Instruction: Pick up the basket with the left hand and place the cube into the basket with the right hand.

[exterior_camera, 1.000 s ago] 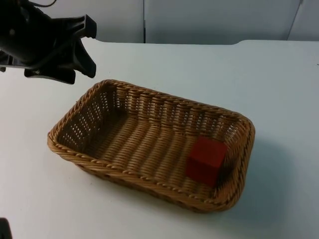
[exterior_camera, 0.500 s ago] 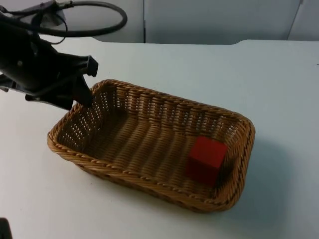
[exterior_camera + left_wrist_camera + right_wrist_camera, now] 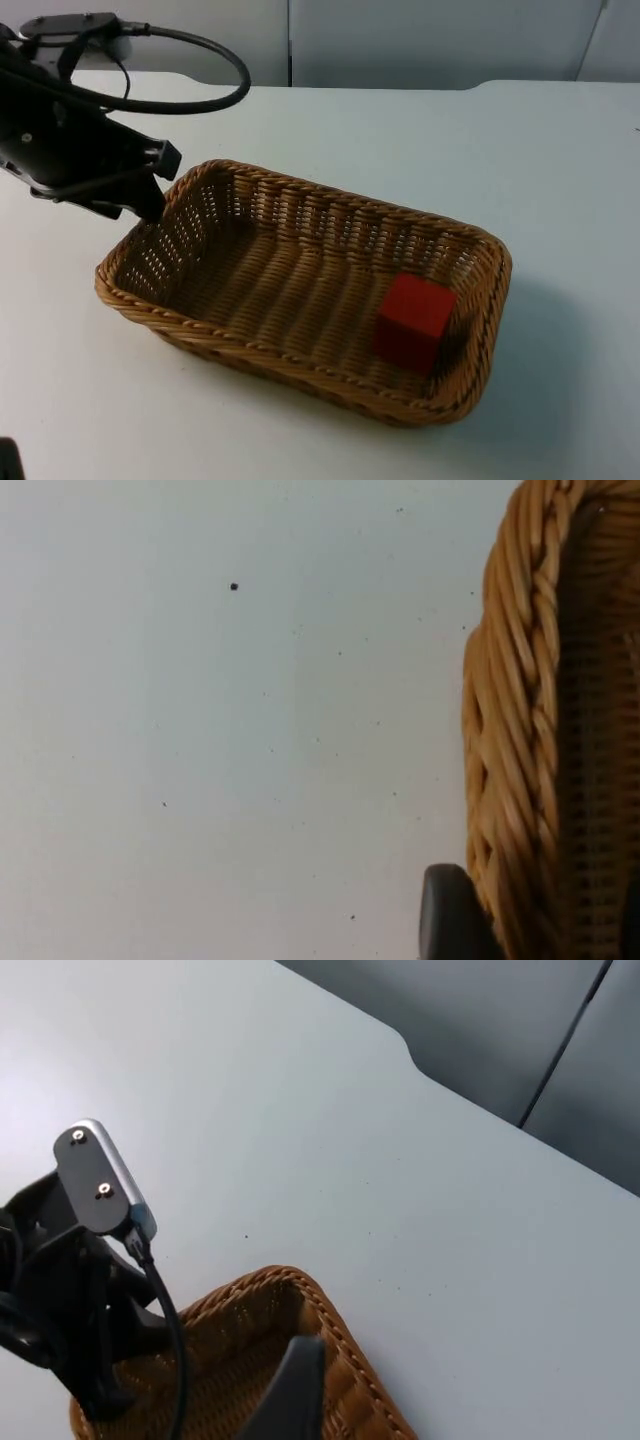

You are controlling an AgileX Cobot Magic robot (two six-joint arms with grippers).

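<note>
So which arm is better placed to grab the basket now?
Left, probably. The left pincer is already down at the basket's left rim, one finger just outside the weave. The red cube already sits inside.

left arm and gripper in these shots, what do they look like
The left arm is matt black, built of blocky, angular parts. The left gripper at the basket is black as well, with a dark, round-cornered fingertip beside the woven rim. The right gripper's fingertip is a dark, tapering blade. No markings or lettering can be made out on either.
</note>
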